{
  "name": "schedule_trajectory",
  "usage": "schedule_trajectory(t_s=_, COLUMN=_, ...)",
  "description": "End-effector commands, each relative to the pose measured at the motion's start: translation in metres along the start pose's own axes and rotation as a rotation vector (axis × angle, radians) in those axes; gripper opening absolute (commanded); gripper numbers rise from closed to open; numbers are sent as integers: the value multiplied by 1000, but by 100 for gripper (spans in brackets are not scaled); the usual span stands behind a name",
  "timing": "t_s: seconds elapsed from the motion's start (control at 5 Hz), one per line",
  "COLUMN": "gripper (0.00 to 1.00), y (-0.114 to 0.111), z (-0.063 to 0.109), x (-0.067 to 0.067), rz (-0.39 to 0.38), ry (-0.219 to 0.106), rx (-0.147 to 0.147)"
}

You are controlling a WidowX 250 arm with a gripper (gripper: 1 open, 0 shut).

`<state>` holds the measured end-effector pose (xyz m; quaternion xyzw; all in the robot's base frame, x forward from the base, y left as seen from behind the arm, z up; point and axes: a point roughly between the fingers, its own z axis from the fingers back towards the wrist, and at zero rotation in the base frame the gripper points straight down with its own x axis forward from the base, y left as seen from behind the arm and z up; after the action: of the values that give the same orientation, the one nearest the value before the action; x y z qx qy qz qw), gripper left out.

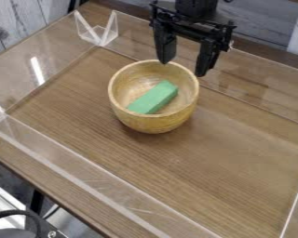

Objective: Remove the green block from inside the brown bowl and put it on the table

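Observation:
The brown bowl (153,97) stands near the middle of the table (226,158), a round light-tan wooden bowl with thick walls. Inside it lies the green block (153,98), a flat bar resting aslant against the bowl's inner wall. My gripper (189,54) hangs above the bowl's far right rim, pointing down, with its black fingers spread open and nothing between them. It is clear of the block and the bowl.
Low clear acrylic walls (64,177) edge the wood-grain tabletop on all sides. A clear acrylic corner piece (100,30) stands at the back left. Bare tabletop lies in front of and to the right of the bowl.

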<state>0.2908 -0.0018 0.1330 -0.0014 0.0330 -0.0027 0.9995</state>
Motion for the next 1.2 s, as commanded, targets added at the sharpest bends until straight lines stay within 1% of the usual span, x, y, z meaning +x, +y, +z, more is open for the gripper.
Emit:
schedule_trajectory(t_s=0.0, gripper=100, y=8, z=-9, x=-8, rz=-11, ry=27, rx=8)
schedule_trajectory(t_s=0.2, gripper=100, y=19, z=-19, x=-19, rz=-23, ry=61, rx=18)
schedule_trajectory(t_s=0.4, gripper=100, y=36, z=-28, x=-27, rz=-24, ry=44, rx=11)
schedule_trajectory(t_s=0.6, gripper=100, y=55, z=-34, x=-30, rz=-12, ry=27, rx=8)
schedule_trajectory(t_s=0.8, gripper=100, y=57, z=-33, x=-21, rz=-13, ry=3, rx=6)
schedule_trajectory(t_s=1.0, gripper=100, y=49, z=-32, x=-16, rz=-27, ry=-5, rx=7)
